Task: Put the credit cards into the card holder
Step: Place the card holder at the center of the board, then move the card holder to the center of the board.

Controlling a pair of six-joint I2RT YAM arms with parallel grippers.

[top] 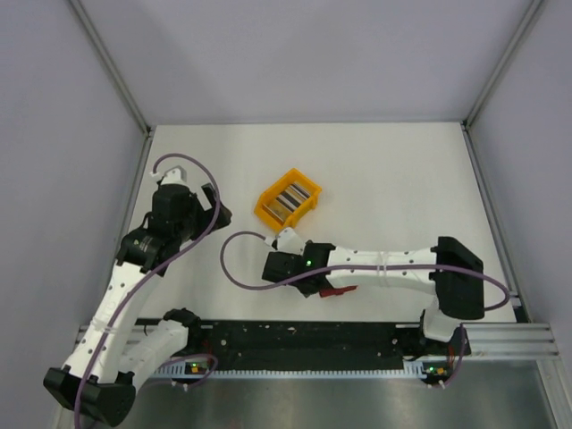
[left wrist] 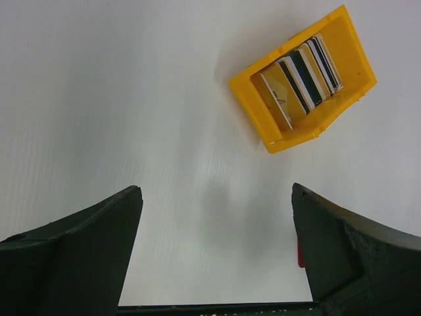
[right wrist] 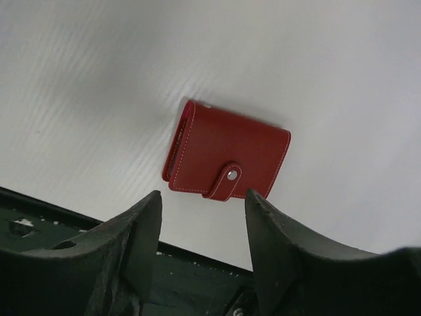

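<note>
Right pincer (right wrist: 204, 203): released, jaws parted, nothing between them; it hangs over the worktop (top: 402, 179) with its tips just short of the card holder (right wrist: 227, 155)

Card holder: dark red, folded shut, snap tab (right wrist: 224, 182) fastened, lying flat on the worktop close to the dark rail (right wrist: 197, 263) at the near edge; from the top camera only a red sliver shows under the right arm

Left pincer (left wrist: 216, 191): released, jaws spread wide, holding nothing, over bare worktop at the left

Yellow bin (left wrist: 276, 141): beyond the left pincer, well apart from the card holder, turned at an angle

Cards (left wrist: 302, 72): all standing on edge in a row inside the bin, none in the holder
</note>
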